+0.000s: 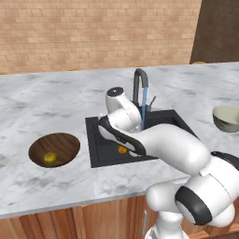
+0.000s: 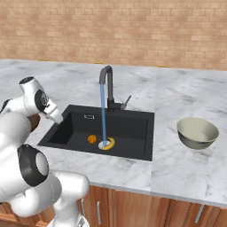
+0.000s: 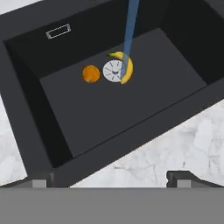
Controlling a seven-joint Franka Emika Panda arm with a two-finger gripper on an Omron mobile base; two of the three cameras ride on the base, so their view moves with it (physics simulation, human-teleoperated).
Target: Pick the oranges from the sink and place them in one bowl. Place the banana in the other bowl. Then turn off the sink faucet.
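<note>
In the left base view the white arm (image 1: 163, 144) covers the front right part of the sink (image 1: 100, 140), but the orange (image 1: 122, 150) shows almost whole at the arm's edge. The pale bowl (image 1: 227, 117) is cut by the right edge. In the hand view the water stream (image 3: 129, 30) hides part of the banana (image 3: 127, 70), and the sink's corners run off the frame.
</note>
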